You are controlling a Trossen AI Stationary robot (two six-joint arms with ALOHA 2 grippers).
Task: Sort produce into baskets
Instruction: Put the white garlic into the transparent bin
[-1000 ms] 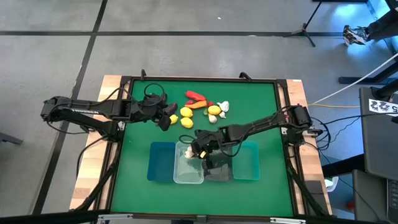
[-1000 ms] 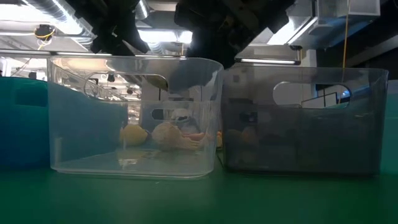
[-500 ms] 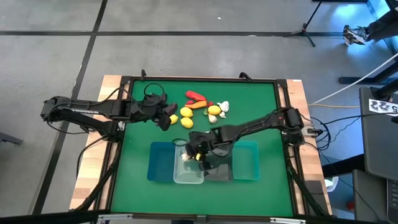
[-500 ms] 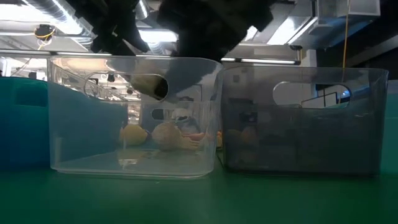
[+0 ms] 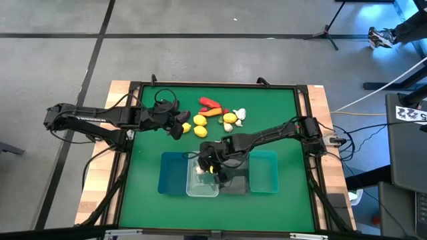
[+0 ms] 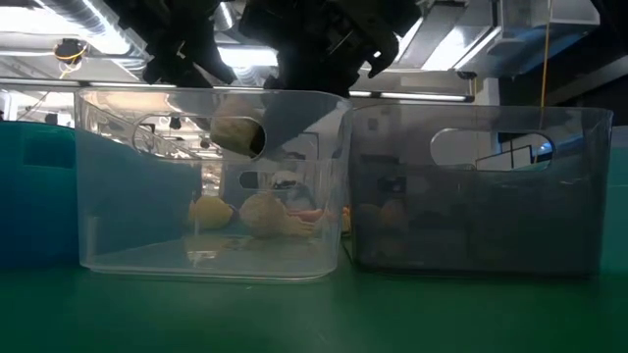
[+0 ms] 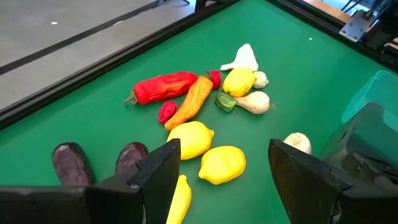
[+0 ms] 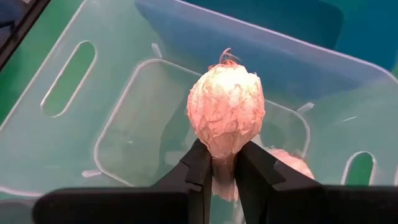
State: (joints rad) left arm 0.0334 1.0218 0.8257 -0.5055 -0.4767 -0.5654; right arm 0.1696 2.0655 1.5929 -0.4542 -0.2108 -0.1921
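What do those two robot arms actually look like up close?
Both are slim, dark, jointed arms with black cables looped along them. Each ends in a gripper, left gripper and right gripper, with two flat, black, blocky fingers. No markings are visible.

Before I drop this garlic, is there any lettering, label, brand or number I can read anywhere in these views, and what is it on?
White tag on the dark equipment at the right edge of the high view: black marks, too small to read.
Produce pile, clear bin, dark grey bin, garlic bulb held in the right gripper, left gripper: no text visible.
Nothing legible in any view.
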